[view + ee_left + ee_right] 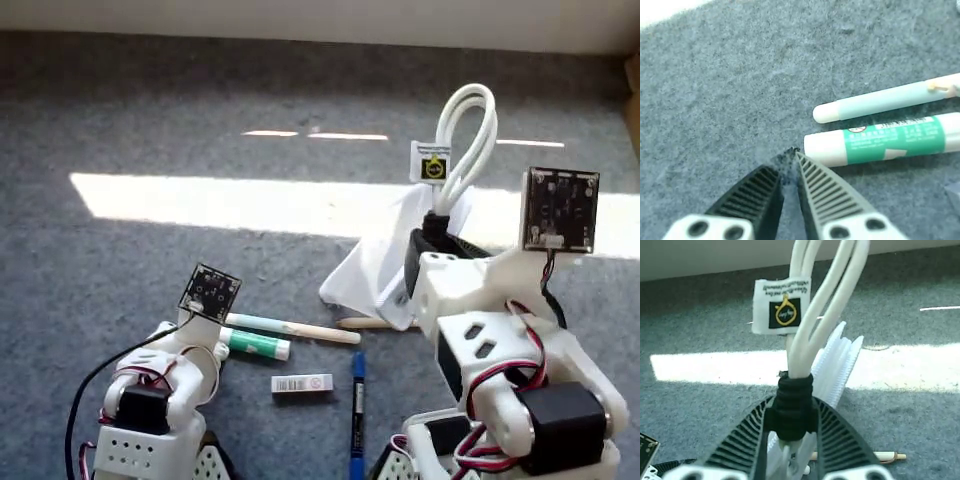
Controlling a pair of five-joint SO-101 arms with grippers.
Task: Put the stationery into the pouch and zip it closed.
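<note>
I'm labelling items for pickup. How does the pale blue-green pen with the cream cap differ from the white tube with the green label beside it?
The pale blue-green pen is slim; the white tube is thicker. The pen is longer, the tube shorter. The pen's body is plain, while the tube carries a green printed label. Both lie flat and parallel on the grey carpet, outside the white pouch.

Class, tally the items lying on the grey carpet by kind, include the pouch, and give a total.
Pens: 3 (light blue pen, dark blue pen, beige pen)
Glue stick: 1
Eraser: 1
Pouch: 1
Total: 6
</note>
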